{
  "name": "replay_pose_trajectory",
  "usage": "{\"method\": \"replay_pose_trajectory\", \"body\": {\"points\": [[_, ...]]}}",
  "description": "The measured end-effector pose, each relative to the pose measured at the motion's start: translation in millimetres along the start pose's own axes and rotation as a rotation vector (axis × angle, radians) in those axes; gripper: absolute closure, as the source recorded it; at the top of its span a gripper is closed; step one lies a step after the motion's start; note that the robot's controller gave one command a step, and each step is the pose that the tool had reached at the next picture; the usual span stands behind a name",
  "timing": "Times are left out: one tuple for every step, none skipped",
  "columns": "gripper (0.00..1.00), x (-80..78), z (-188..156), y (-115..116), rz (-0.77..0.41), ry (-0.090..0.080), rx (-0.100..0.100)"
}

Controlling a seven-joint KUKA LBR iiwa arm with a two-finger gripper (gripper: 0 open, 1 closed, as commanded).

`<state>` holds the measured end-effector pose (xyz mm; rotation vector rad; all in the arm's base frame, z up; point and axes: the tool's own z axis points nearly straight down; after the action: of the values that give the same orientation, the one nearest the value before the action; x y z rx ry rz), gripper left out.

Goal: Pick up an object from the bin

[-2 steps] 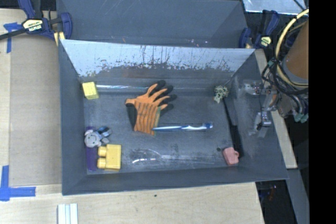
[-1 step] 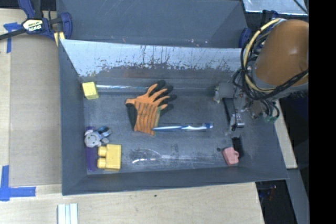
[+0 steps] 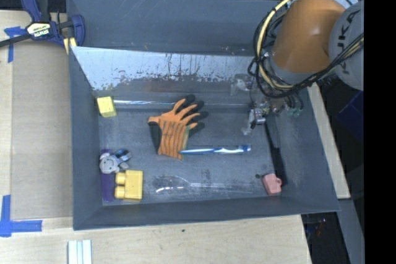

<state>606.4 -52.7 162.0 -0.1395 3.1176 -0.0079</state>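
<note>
My gripper (image 3: 253, 119) hangs low over the right part of the bin, below the arm's orange cover. Just below and left of it lies a blue toothbrush (image 3: 216, 149), its head end pointing toward the gripper. An orange and black glove (image 3: 175, 125) lies flat in the middle of the bin, left of the gripper and touching the toothbrush's handle. A black stick with a pink head (image 3: 272, 183) runs from under the gripper down to the front right corner. I see nothing held in the gripper.
A small yellow block (image 3: 106, 106) sits at the back left. In the front left corner are a small grey toy figure (image 3: 111, 162) and a yellow and purple block (image 3: 125, 185). The arm reaches in over the bin's right rim.
</note>
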Motion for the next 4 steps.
{"method": "replay_pose_trajectory", "body": {"points": [[0.00, 6.2, 23.4, -1.2, 0.055, 0.012, -0.002], [0.00, -8.9, 77.3, 74.0, -0.130, -0.003, 0.000], [1.00, 8.0, 89.4, 11.2, -0.068, 0.002, 0.005], [1.00, 7.8, 89.4, 12.1, -0.070, 0.001, 0.004]]}}
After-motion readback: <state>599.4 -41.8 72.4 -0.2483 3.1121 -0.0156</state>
